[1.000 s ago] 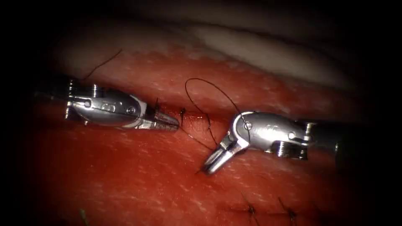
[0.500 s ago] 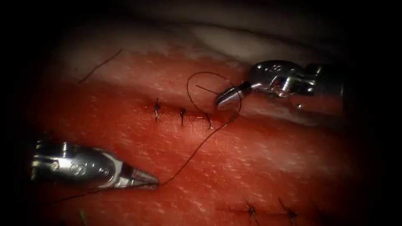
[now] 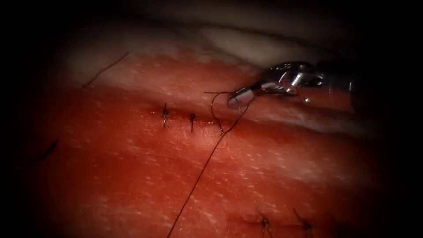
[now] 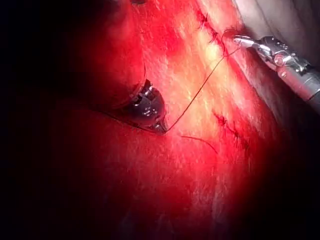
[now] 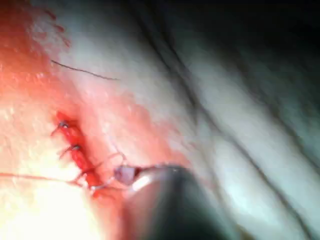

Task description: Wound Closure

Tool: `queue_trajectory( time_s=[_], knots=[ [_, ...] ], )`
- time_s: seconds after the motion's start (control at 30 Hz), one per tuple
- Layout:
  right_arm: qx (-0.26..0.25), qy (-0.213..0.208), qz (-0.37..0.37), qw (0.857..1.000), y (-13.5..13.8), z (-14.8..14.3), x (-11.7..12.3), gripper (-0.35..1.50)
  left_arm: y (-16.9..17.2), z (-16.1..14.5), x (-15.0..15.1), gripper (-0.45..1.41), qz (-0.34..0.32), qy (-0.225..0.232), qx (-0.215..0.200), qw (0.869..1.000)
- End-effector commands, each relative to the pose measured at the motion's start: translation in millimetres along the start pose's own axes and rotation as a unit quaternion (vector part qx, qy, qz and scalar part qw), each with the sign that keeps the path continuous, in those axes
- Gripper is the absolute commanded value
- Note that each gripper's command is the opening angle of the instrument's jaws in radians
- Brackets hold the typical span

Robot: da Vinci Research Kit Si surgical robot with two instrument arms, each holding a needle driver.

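Both jaws on thread (image 3: 200, 172), farther apart

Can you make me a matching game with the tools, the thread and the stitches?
Things:
1. right arm's tool
2. left arm's tool
3. thread
4. two finished stitches

Places or states:
A. runs in a long slanting line across the tissue
B. sit left of the thread loop on the cut
C. holds thread just above the cut's right end
D. grips the thread's far end, away from the cut

Pairs: 1-C, 2-D, 3-A, 4-B
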Motion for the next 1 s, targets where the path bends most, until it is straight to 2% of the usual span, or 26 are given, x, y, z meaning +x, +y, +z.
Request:
queue_trajectory(
  time_s=[0.03, 0.27, 0.43, 0.47, 0.63, 1.0],
  knots=[
    [-0.005, 0.007, 0.021, 1.000, 0.2, 0.8, 1.1, -0.35, 1.0, 0.8, -0.1, -0.35, -0.001, 0.000, -0.001, 1.000],
    [-0.068, 0.032, 0.090, 0.993, 0.8, 0.8, 1.8, -0.35, 5.0, 0.4, 0.4, -0.35, 0.006, -0.001, -0.006, 1.000],
    [-0.065, 0.064, 0.143, 0.985, 0.3, 1.2, 1.3, -0.35, 6.5, 0.2, 0.4, -0.35, 0.001, -0.001, -0.008, 1.000],
    [-0.062, 0.084, 0.149, 0.983, 0.2, 1.2, 1.2, -0.35, 7.1, -0.1, 0.5, -0.35, 0.002, -0.001, -0.009, 1.000],
    [-0.061, 0.092, 0.155, 0.982, 0.4, 1.4, 1.0, -0.35, 8.4, -0.5, 0.7, -0.35, 0.002, -0.001, -0.010, 1.000],
    [-0.077, 0.136, 0.209, 0.965, 1.9, 1.8, 3.2, -0.35, 12.8, -0.7, 0.2, -0.35, -0.007, 0.000, -0.011, 1.000]
  ],
)
